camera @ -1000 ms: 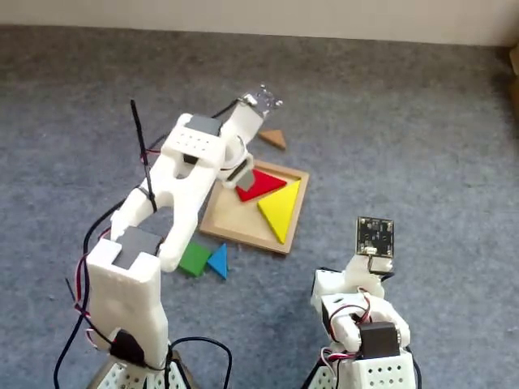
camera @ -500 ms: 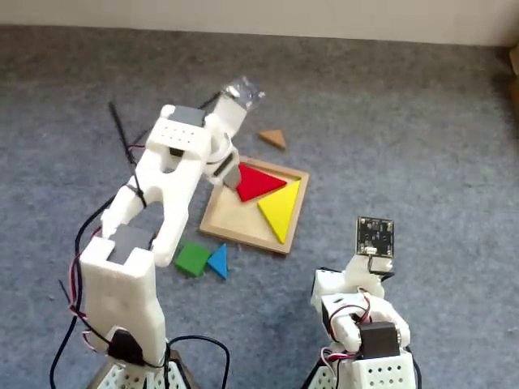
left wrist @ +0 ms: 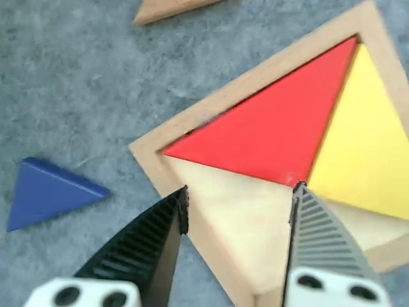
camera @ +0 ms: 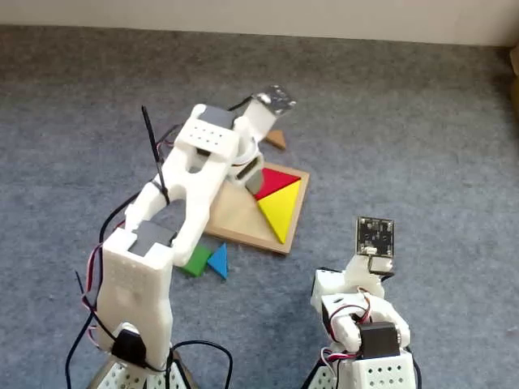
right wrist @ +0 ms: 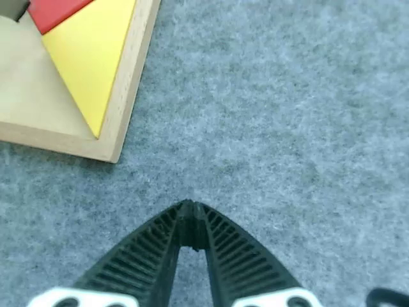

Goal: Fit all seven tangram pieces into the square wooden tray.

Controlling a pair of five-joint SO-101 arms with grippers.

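The square wooden tray (camera: 242, 233) lies mid-table with a red triangle (camera: 276, 181) and a yellow triangle (camera: 282, 209) set side by side in it. My left gripper (left wrist: 241, 192) hangs open over the tray's bare part (left wrist: 246, 220), just short of the red triangle (left wrist: 275, 128), with nothing between its fingers. A dark blue triangle (left wrist: 48, 192) lies on the carpet beside the tray rim (left wrist: 167, 169). A tan triangle (camera: 276, 139) sits beyond the tray. A green square (camera: 195, 261) and a light blue triangle (camera: 217, 261) lie in front of it. My right gripper (right wrist: 190, 224) is shut, above bare carpet.
Grey carpet covers the whole table. The left arm (camera: 195, 186) stretches over the tray's left side. The right arm (camera: 361, 324) stays folded at the near right, with open carpet around it.
The left arm swung left, then back right over the tray's far side. The red triangle has shifted right and now lies against the yellow one. The right arm has not moved.
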